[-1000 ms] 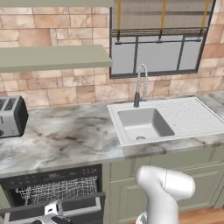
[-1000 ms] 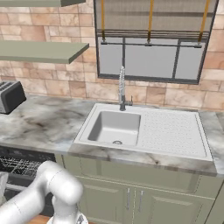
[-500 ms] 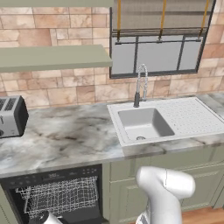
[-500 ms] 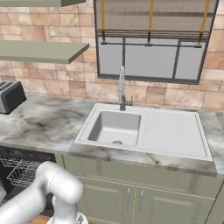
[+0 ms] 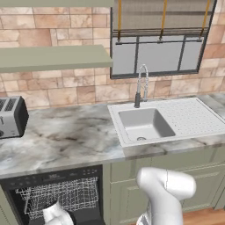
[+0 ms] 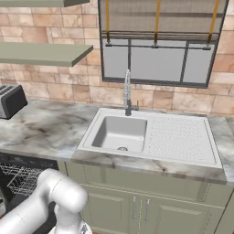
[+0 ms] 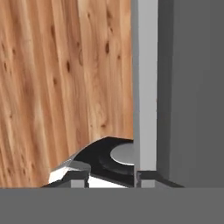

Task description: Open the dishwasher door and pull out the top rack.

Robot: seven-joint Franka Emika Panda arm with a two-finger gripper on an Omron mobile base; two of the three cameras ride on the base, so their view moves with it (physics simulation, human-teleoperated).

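Note:
The dishwasher stands open under the counter, its black control strip [image 5: 52, 176] along the top of the opening. Inside, the top rack [image 5: 61, 195] of silvery-white wire sits within the cavity; its right end also shows at the left edge of the right base view as the rack [image 6: 18, 180]. In the hand view the dishwasher door [image 7: 192, 87] is a dark panel on the right, with its silver bar handle [image 7: 144, 87] running up the frame. My gripper [image 7: 112, 177] is open, low by the door; the handle lines up with the right fingertip [image 7: 146, 176]. Nothing lies between the tips.
A toaster [image 5: 11, 116] stands on the marble counter at left. The sink [image 5: 145, 123] with its faucet [image 5: 140, 85] lies to the right. Sage-green cabinet doors [image 5: 127, 193] flank the dishwasher. Wooden floor [image 7: 65, 87] lies below the hand.
The door has swung further down and its handle has dropped out of the base views, baring more of the rack. My wrist has sunk lower with it.

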